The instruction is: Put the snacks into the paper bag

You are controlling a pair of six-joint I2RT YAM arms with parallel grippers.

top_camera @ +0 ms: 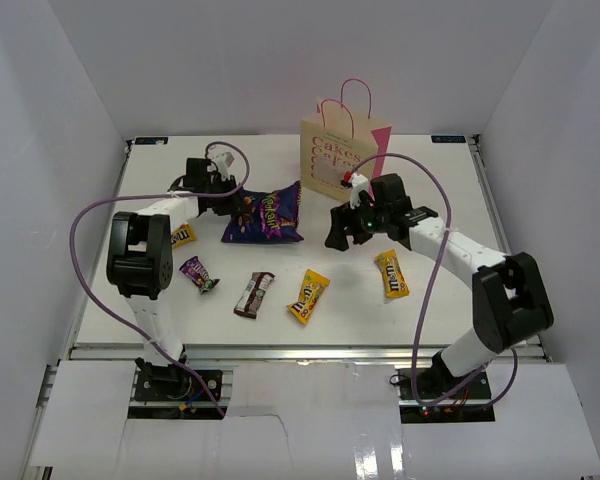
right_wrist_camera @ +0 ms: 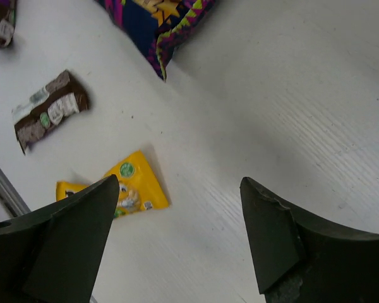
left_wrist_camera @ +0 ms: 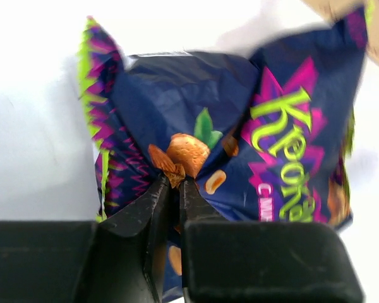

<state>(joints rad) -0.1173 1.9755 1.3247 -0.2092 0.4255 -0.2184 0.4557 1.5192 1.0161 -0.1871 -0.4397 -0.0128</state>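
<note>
The large dark purple bag [top_camera: 265,215] lies at mid-table, and my left gripper [top_camera: 230,205] is shut on its left part. In the left wrist view the fingertips [left_wrist_camera: 175,183] pinch a crumpled fold of the bag [left_wrist_camera: 284,145]. The cream paper bag [top_camera: 340,155] stands upright behind it, pink handles up. My right gripper [top_camera: 340,235] hangs open just in front of the paper bag, nothing between its fingers [right_wrist_camera: 180,183]. Yellow packs lie at front centre [top_camera: 308,296], front right [top_camera: 391,273] and far left [top_camera: 183,236]. A brown bar [top_camera: 254,294] and a small purple wrapper [top_camera: 198,273] lie in front.
In the right wrist view a yellow pack [right_wrist_camera: 136,183] lies beside the left finger, the brown bar [right_wrist_camera: 49,108] further left, and a corner of the purple bag [right_wrist_camera: 161,19] at the top. White walls close in the table [top_camera: 430,200] on three sides.
</note>
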